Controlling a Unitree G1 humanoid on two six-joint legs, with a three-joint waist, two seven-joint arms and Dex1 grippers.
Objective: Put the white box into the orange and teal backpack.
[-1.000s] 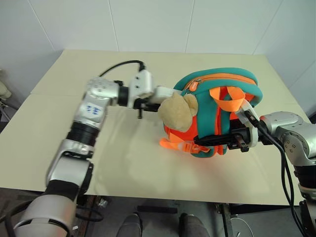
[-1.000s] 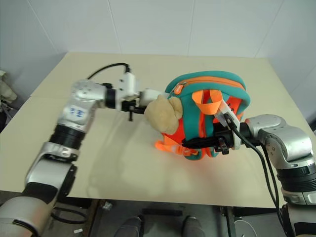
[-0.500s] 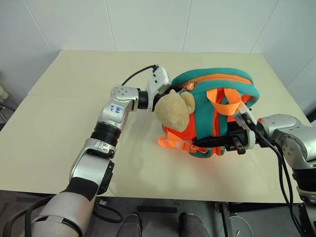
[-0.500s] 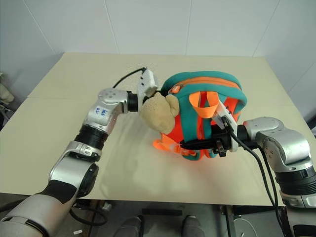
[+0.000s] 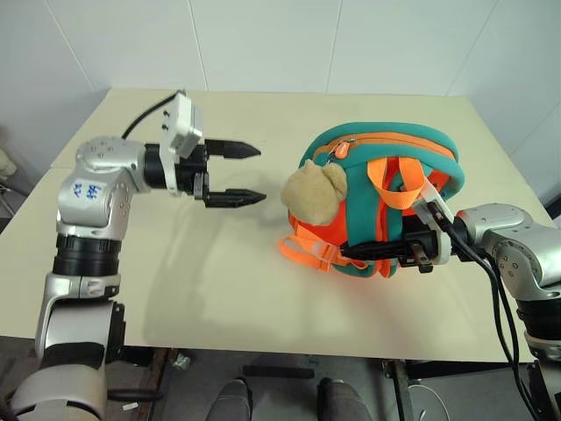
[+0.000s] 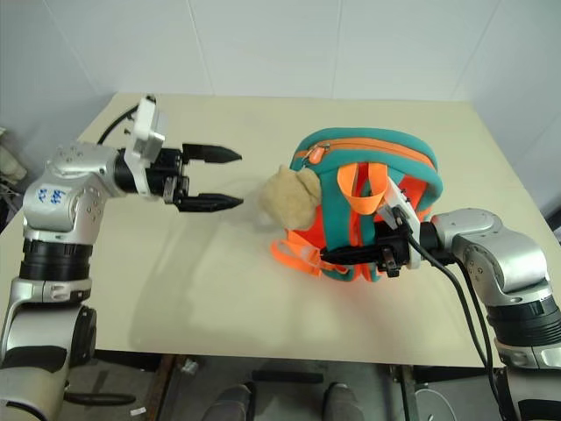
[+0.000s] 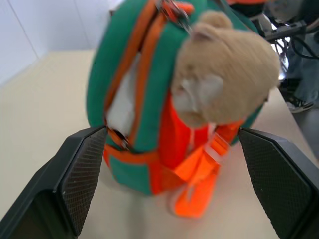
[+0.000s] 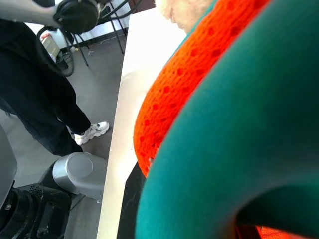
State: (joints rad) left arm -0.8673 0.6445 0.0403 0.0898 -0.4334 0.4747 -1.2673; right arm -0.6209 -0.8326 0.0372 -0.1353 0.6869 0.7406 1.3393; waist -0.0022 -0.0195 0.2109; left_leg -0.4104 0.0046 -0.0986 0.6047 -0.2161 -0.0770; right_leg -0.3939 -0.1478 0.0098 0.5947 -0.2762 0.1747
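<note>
Head pair: looked forward and down from above onto the table (image 5: 263, 298); shared the whole tabletop scene, slightly offset sideways.
Left wrist: faced level along the left gripper (image 7: 164, 174) toward the orange and teal backpack (image 7: 134, 99), near.
Right wrist: pressed against the backpack's fabric, past it to the table edge and floor.

The orange and teal backpack (image 7: 149, 99) is seen standing on the cream worktop (image 7: 45, 109), framed between the left claw's (image 7: 164, 174) 2 spread black fingers (image 7: 75, 174). White (image 7: 122, 102) is glimpsed through its unzipped opening. A tan plush toy (image 7: 224, 79) hangs against its orange front.
</note>
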